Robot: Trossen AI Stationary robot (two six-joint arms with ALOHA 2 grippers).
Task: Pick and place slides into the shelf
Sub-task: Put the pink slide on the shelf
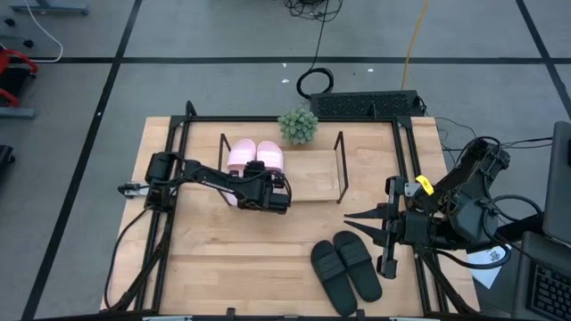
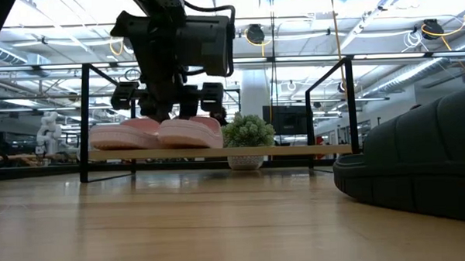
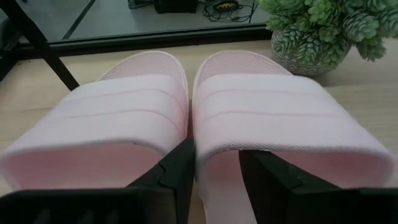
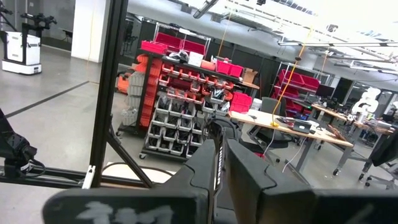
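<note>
Two light pink slides sit side by side, soles down, on the left part of the shelf's board, toes toward the far edge. My left gripper is at their heel ends, low over the board, and it is open. In the left wrist view one finger stands between the two slides and the other reaches under the right slide's strap. The black pair lies flat on the table near the near edge. My right gripper hovers shut beside it at the table's right side. My left gripper straddles the right pink slide's inner side from the heel end, roughly level, one finger outside it and one inside under the strap. Footbed shows between the fingers. I cannot tell whether either finger touches the slide, which rests on the board.
A small potted plant stands just behind the shelf. Thin black rod frames rise at both ends of the shelf, and the board's right half is bare. A black textured object lies beyond the table's far edge. A black slide looms close in the low view.
</note>
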